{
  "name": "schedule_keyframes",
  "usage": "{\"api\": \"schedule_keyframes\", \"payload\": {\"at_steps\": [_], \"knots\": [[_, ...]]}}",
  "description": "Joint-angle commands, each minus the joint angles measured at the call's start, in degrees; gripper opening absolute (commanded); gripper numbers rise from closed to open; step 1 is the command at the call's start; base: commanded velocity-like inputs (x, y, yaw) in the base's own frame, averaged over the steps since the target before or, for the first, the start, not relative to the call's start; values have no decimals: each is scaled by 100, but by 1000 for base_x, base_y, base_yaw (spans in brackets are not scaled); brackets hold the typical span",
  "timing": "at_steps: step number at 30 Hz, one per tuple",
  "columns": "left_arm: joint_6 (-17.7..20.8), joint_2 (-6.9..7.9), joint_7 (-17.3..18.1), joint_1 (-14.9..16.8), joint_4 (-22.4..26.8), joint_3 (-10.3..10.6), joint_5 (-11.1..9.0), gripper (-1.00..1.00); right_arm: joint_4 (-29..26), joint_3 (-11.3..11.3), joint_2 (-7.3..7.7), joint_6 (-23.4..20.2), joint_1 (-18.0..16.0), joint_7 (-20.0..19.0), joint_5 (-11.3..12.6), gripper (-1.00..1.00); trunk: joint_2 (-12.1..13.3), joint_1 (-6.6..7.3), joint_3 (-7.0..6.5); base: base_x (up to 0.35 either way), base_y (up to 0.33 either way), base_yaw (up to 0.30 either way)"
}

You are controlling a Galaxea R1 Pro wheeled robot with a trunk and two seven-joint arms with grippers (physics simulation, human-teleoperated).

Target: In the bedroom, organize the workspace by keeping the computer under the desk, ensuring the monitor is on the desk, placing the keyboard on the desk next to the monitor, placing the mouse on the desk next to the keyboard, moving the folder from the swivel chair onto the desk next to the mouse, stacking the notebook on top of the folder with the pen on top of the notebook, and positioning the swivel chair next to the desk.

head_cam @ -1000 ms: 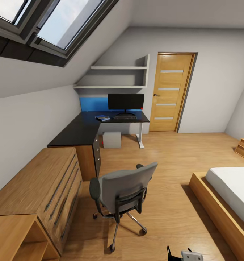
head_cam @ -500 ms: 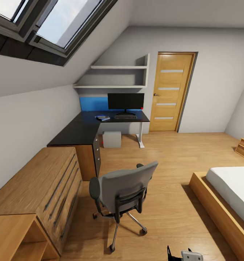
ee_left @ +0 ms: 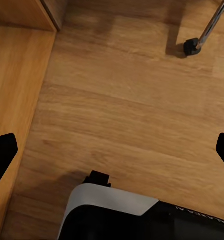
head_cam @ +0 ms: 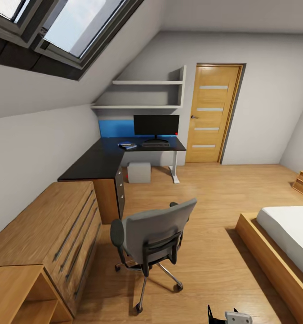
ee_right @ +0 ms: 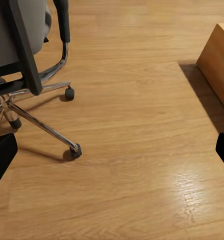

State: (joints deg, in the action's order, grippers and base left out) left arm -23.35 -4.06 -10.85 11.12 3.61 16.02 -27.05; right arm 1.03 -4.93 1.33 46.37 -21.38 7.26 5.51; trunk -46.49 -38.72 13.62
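The grey swivel chair (head_cam: 153, 234) stands on the floor mid-room with its back toward me, well short of the black L-shaped desk (head_cam: 102, 162). On the desk's far wing the monitor (head_cam: 156, 125) stands upright, and the keyboard (head_cam: 155, 145) lies in front of it. A flat blue thing, seemingly the folder (head_cam: 127, 146), lies left of the keyboard; what rests on it is too small to tell. The pale computer (head_cam: 139, 173) sits under the desk. My left gripper (ee_left: 112, 155) and right gripper (ee_right: 112, 155) hang open over bare floor. The chair's base (ee_right: 39, 107) is near the right one.
A light wooden drawer unit (head_cam: 48, 234) runs along the left wall below the sloped ceiling. A bed on a wooden frame (head_cam: 277, 252) fills the right side. A wooden door (head_cam: 212, 112) is in the far wall. Open floor lies between chair, desk and bed.
The head view has shifted very slightly; nothing in the room has moved and both grippers stay as they were.
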Motion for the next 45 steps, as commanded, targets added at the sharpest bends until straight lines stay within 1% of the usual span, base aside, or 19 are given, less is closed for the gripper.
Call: {"api": "schedule_keyframes", "payload": {"at_steps": [1,45], "knots": [[-14,0,-35,4,-1,50,-29,100,11,-52,-1,22,-7,3,55,100,-48,-23,26,0,0,0],[-12,-7,-31,4,-1,50,-20,100,11,-52,-1,21,-7,3,55,100,-1812,-990,816,0,0,0]]}}
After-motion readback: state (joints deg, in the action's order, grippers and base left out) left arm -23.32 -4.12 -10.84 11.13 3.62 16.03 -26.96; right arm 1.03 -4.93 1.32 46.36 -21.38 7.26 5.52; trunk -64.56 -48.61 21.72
